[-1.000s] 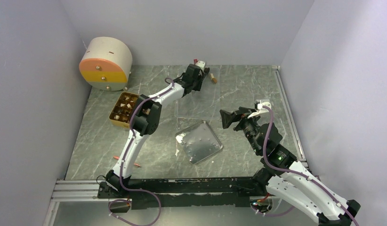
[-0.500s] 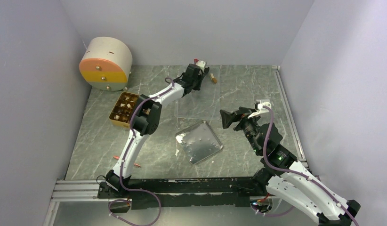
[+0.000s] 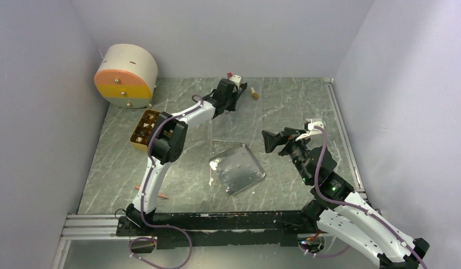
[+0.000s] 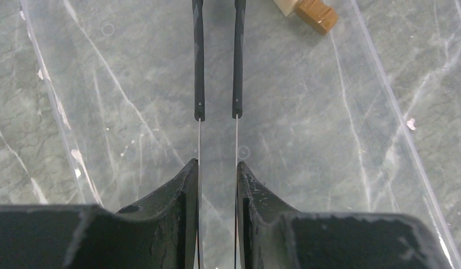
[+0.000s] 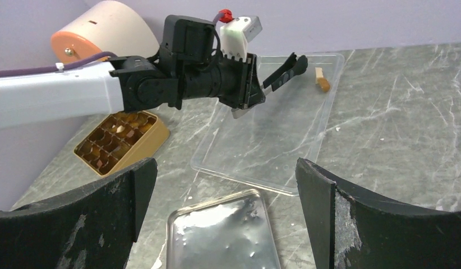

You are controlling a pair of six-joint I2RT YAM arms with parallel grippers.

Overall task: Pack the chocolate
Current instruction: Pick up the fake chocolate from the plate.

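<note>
Golden compartment box, table left: chocolate in several cells, now more hidden by the left arm's elbow, swung leftward. Left gripper over clear tray: fingers narrowed to a slit, tips in frame, holding a pair of tongs. Loose chocolate pieces unmoved at tray's far end, so probably no pick made. Right gripper: wide, unchanged.

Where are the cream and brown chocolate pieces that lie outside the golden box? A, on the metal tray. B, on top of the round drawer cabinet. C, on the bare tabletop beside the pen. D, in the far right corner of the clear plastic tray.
D: the cream piece and the brown piece lie side by side just inside the far right corner of the clear plastic tray.
</note>
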